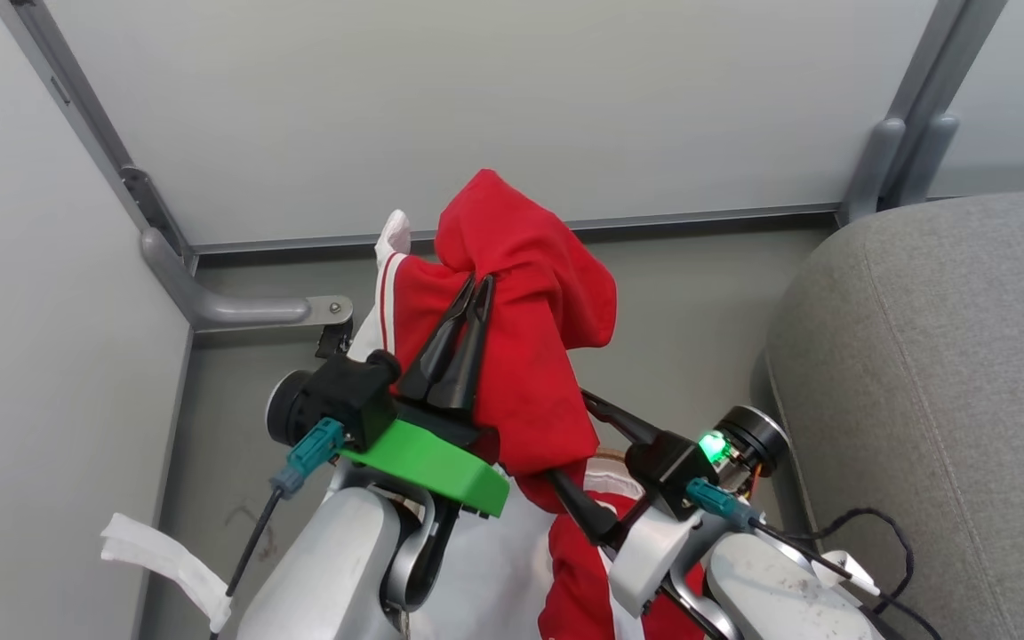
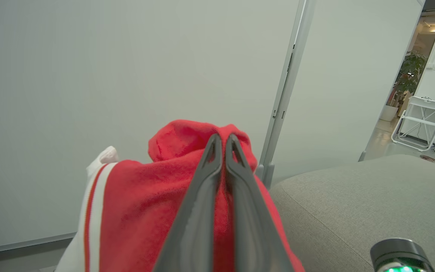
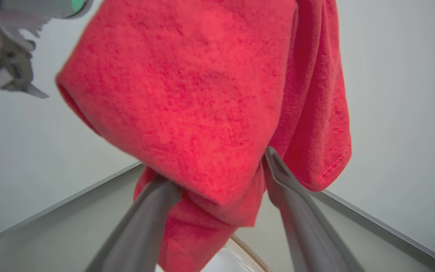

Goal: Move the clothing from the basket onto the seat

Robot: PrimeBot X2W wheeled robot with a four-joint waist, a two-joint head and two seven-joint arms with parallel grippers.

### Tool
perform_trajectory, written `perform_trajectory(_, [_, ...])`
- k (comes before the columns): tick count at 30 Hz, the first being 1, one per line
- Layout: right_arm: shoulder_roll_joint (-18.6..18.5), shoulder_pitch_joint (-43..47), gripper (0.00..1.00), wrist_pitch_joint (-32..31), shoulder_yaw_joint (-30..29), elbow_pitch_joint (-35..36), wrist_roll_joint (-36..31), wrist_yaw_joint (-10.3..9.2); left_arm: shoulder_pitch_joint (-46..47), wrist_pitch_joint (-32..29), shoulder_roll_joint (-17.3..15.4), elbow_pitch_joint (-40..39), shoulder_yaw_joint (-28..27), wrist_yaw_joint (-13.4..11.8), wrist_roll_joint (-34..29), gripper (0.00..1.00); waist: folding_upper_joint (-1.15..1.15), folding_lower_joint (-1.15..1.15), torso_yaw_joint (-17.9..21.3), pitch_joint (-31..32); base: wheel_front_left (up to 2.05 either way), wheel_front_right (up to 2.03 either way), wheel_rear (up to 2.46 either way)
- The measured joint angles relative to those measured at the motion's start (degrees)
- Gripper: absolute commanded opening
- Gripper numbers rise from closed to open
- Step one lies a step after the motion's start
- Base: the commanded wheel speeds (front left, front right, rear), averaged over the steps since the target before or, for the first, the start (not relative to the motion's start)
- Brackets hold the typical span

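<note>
Clothing (image 1: pixel 534 356), a bright red piece with a white stripe along one edge, hangs in the air in front of the robot. It is above the basket (image 3: pixel 248 250) and to the left of the seat (image 1: pixel 930 400), without touching the seat. It is held high, most probably so that its lower part comes free of the basket rim before it is carried sideways to the grey cushion. More red fabric lies lower down between the two forearms in the head view. It seems to be in the basket, but it cannot be told whether it is the same piece or a second one.

The left gripper (image 2: pixel 223 140) carries the load. Its fingers (image 2: pixel 202 196) are pressed together with a fold of the red cloth pinched between the tips, and the cloth falls over both sides of them as over a hook. The grip is near the top of the bunch, so the weight hangs below it.

The right gripper (image 3: pixel 217 170) is lower, under the hanging part. Its fingers (image 3: pixel 293 204) are wide apart, and the bottom of the cloth hangs down between them. The cloth appears to lie against both fingers, but they do not clamp it. As a judgement, this gripper is placed to take or support the loose lower end, so that it does not drag on the way to the seat.
</note>
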State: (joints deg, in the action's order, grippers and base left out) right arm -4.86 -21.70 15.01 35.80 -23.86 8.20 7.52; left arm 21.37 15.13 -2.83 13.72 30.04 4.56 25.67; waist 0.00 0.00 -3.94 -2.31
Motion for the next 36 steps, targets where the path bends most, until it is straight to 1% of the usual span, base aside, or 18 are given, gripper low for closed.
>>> perform_trajectory(2, [0.8,-2.2,1.00,0.1,0.5,-2.0,0.0,0.00,0.6,0.0,0.0,-0.1,1.6,-0.3,0.8,0.00,0.00,0.00,-1.0,-0.5,0.00,0.00,0.00])
perform_trajectory(10, [1.8,-4.1,1.00,0.1,-0.1,-4.9,-0.2,0.00,1.4,0.0,0.0,-0.2,4.1,-0.7,2.0,0.00,0.00,0.00,-3.0,-1.1,0.00,0.00,0.00])
perform_trajectory(11, [1.8,-4.2,0.85,0.1,0.1,-5.3,-0.1,0.00,1.4,0.0,0.0,-0.2,4.4,-0.7,2.1,0.00,0.00,0.00,-3.2,-1.1,0.00,0.00,0.00])
perform_trajectory(12, [1.9,-4.2,0.17,0.1,0.2,-5.9,0.2,0.00,1.4,0.0,0.0,-0.2,4.5,-0.8,2.3,0.00,0.00,0.00,-3.3,-1.2,0.00,0.00,0.00])
perform_trajectory(13, [2.0,-4.2,0.00,0.1,0.2,-6.4,0.5,0.00,1.5,0.0,0.0,-0.2,4.7,-0.8,2.4,0.00,0.00,0.00,-3.4,-1.2,0.00,0.00,0.00])
perform_trajectory(18, [2.0,-3.5,0.00,0.1,1.0,-8.5,3.7,0.00,1.5,0.0,0.0,-0.2,4.9,-0.9,2.5,0.00,0.00,0.00,-3.9,-1.1,0.00,0.00,0.00])
perform_trajectory(22, [2.1,-2.7,0.00,0.2,1.3,-9.7,4.8,0.00,1.5,0.0,0.0,-0.1,4.8,-0.9,2.6,0.00,0.00,0.00,-3.8,-1.0,0.00,0.00,0.00])
perform_trajectory(31, [2.2,-2.1,0.00,0.2,1.3,-10.0,5.6,0.00,1.2,0.0,0.0,0.0,4.4,-1.0,2.5,0.00,0.00,0.00,-2.9,-0.9,0.00,0.00,0.00])
perform_trajectory(35, [2.2,-2.0,0.00,0.1,0.2,-9.3,5.8,0.00,1.2,0.0,0.0,0.7,4.1,-1.5,2.2,0.00,0.00,0.00,-2.4,-1.0,0.00,0.00,0.00])
perform_trajectory(36, [2.2,-1.7,0.00,0.1,-0.1,-8.7,6.0,0.00,1.2,0.0,0.0,1.0,4.1,-1.5,2.2,0.31,0.00,0.00,-2.2,-1.0,0.00,0.00,0.00])
